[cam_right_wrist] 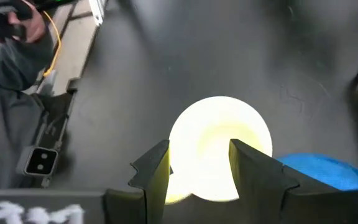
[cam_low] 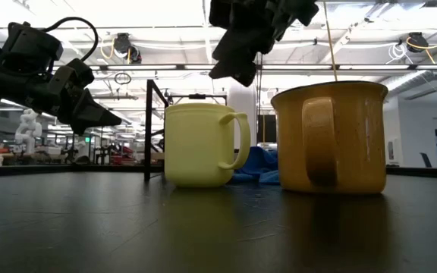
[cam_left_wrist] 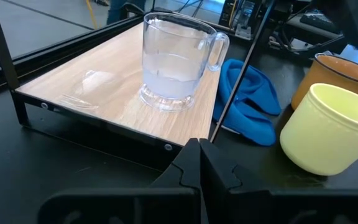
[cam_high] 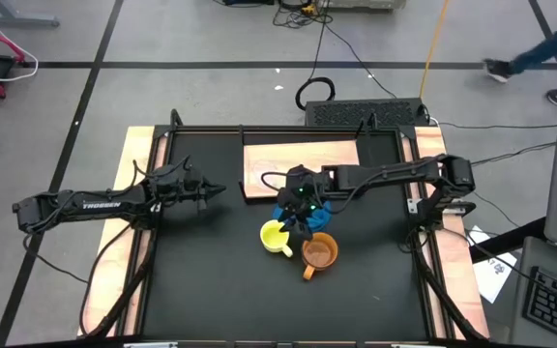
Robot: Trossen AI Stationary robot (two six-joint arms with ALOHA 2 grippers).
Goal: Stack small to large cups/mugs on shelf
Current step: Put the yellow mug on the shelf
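Yellow mug (cam_right_wrist: 219, 146) sits under my right hand (cam_right_wrist: 199, 163), fingers apart; next, I lower and grip its rim.

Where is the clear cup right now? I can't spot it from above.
In the left wrist view, the clear cup stands upright on the wooden shelf, near its edge beside the blue cloth.
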